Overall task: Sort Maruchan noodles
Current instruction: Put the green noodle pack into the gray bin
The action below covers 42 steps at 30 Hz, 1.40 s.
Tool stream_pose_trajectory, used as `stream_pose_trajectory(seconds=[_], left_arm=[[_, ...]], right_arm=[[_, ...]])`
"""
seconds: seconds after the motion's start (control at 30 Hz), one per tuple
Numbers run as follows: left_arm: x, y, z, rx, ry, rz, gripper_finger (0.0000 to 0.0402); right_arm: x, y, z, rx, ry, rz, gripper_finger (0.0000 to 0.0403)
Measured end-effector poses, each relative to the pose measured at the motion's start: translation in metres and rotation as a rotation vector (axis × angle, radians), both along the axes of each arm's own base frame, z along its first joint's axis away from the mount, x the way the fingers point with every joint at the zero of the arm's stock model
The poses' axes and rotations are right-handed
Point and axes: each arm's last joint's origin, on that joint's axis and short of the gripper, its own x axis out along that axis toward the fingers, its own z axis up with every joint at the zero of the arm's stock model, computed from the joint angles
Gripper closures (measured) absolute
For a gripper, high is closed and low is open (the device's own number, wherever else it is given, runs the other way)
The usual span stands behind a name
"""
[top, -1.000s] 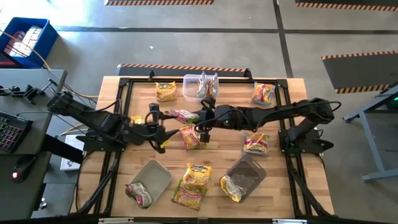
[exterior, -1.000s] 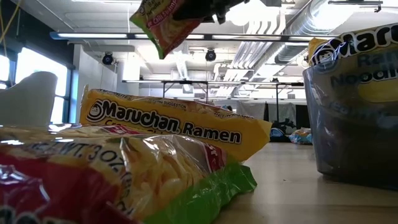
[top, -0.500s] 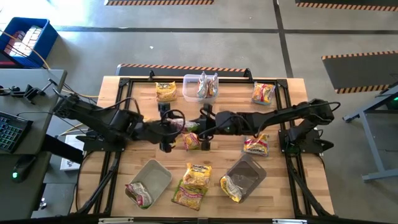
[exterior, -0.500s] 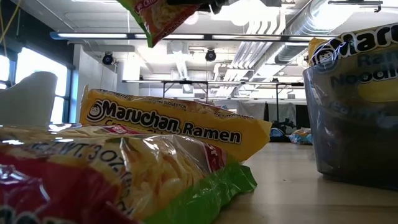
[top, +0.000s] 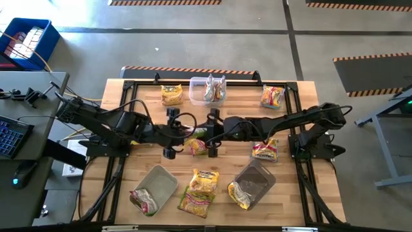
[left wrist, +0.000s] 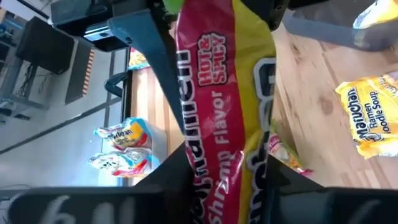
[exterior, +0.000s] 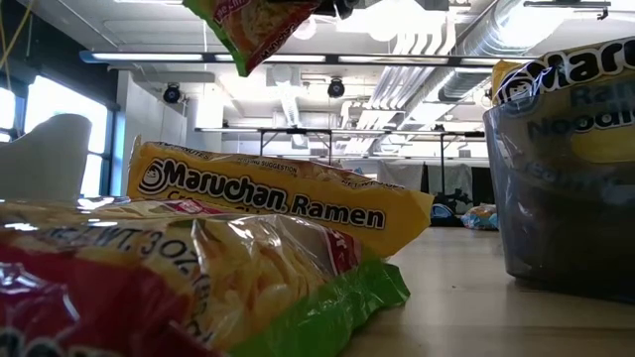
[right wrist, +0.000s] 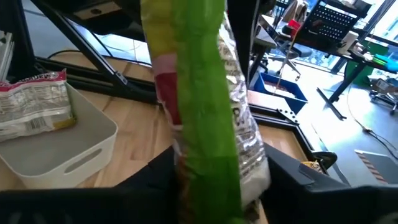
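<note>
Both grippers meeting at one raised noodle packet over table centre
Left gripper (top: 172,133) grasping the shrimp packet (top: 198,132) from 9 o'clock; right gripper (top: 211,132) at 3 o'clock, grip unclear; other packets (top: 205,180) lying at 6 o'clock

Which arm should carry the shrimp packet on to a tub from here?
Left, probably. The left gripper and right gripper meet mid-table on the lifted shrimp packet. The left fingers flank it, and the near-left tub sits on the left arm's side.
</note>
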Motion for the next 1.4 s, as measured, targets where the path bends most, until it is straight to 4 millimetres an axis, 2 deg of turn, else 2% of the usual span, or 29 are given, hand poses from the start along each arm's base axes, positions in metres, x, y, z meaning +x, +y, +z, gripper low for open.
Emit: stream_pose_trajectory(seconds=[0.2, 0.4, 0.53, 0.67, 0.87, 1.07, 1.2, 1.4], left_arm=[[-0.005, -0.002, 0.0, 0.022, 0.026, -0.023, 0.0336], [-0.015, -0.016, 0.0, 0.062, 0.07, -0.12, 0.034], [-0.027, -0.032, -0.006, 0.036, 0.162, -0.225, 0.0345], [-0.045, -0.06, -0.014, -0.087, 0.298, -0.439, 0.0352], [-0.068, -0.104, -0.026, -0.099, 0.38, -0.531, 0.0365], [-0.08, -0.143, -0.055, -0.061, 0.507, -0.543, 0.0366], [-0.089, -0.165, -0.072, -0.062, 0.588, -0.544, 0.0366], [-0.097, -0.181, -0.086, -0.055, 0.616, -0.516, 0.0366]], right_arm=[[-0.002, 0.005, 0.001, -0.089, 0.002, -0.042, 0.0208], [-0.019, 0.019, 0.013, -0.198, 0.049, -0.075, 0.021], [-0.028, 0.019, 0.012, -0.178, 0.119, -0.074, 0.0244], [-0.03, 0.013, 0.005, -0.153, 0.177, -0.173, 0.0303], [-0.024, 0.022, -0.01, -0.14, 0.212, -0.182, 0.0394], [-0.012, 0.027, -0.022, -0.129, 0.194, -0.2, 0.0386], [-0.005, 0.03, -0.031, -0.122, 0.195, -0.2, 0.0398], [0.002, 0.033, -0.04, -0.112, 0.182, -0.19, 0.0399]])
